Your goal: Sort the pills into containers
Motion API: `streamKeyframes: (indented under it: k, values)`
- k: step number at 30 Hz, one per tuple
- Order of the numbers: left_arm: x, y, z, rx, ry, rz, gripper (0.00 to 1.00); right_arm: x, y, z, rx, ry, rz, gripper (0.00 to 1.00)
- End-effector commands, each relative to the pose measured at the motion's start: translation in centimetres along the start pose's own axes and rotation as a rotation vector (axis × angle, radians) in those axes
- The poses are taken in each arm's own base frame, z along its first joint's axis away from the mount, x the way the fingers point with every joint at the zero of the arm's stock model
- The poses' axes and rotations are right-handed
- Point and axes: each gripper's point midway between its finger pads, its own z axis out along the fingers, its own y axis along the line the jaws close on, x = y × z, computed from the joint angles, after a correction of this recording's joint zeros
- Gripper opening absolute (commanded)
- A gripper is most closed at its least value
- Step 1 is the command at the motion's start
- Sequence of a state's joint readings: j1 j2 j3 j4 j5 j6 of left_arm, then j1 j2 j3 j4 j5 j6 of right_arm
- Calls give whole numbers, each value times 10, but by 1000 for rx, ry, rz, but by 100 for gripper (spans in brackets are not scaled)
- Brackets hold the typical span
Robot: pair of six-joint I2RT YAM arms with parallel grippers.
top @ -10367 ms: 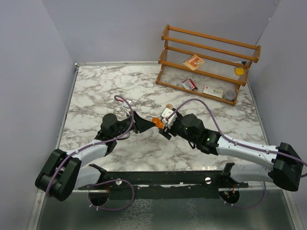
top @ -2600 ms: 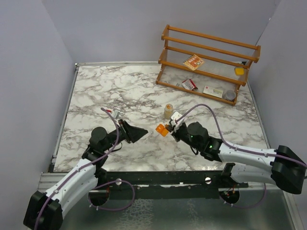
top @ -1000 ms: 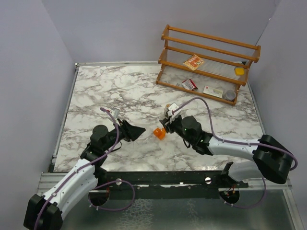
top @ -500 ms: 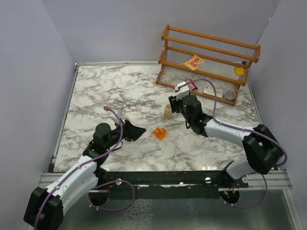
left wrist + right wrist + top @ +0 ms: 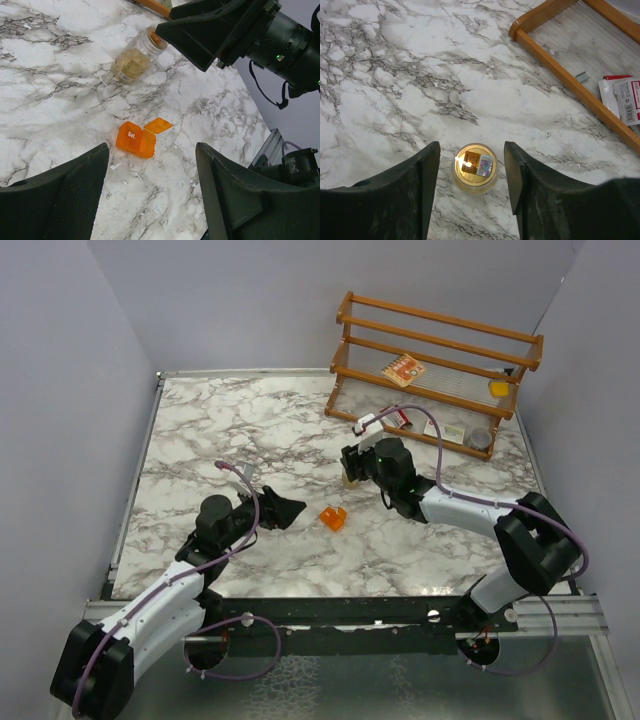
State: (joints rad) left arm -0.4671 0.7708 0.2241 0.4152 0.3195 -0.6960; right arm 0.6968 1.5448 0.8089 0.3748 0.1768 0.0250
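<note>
Orange box lies open on the marble tabletop, below the wide, empty left jaws. The right jaws are apart, still above the clear jar, not touching. Next, I think: squeeze it gently and lift.

Marble-look table top smooth, slight sheen. Clear glossy jar; orange box translucent shiny plastic. Far rack varnished wood.

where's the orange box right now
In the top view the orange box lies with its lid open near the middle of the marble table, just on the arms' side of the clear jar.
</note>
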Motion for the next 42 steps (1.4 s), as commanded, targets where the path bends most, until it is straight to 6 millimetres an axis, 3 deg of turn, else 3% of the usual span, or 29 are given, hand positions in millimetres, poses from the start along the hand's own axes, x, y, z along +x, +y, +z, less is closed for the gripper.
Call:
streamKeyframes:
  k: [1, 10, 15, 18, 19, 22, 24, 42]
  values:
    - [-16, -5, 5, 11, -54, 37, 72, 12, 13, 2, -57, 14, 27, 50]
    - [-9, -1, 6, 6, -35, 21, 72, 31, 20, 5, -83, 48, 50, 46]
    - [-8, -1, 6, 4, -33, 16, 72, 33, 21, 7, -87, 50, 50, 35]
    - [-8, 0, 6, 2, -32, 14, 72, 35, 21, 8, -87, 58, 47, 34]
    - [-9, -1, 6, 4, -34, 14, 72, 36, 21, 8, -86, 59, 48, 37]
    - [-9, -2, 6, 7, -33, 15, 72, 35, 17, 7, -68, 45, 51, 67]
    - [-8, -2, 6, 8, -32, 14, 72, 34, 16, 6, -58, 34, 47, 78]
    - [-9, -3, 6, 12, -31, 6, 72, 5, 6, -1, -28, -62, 13, 78]
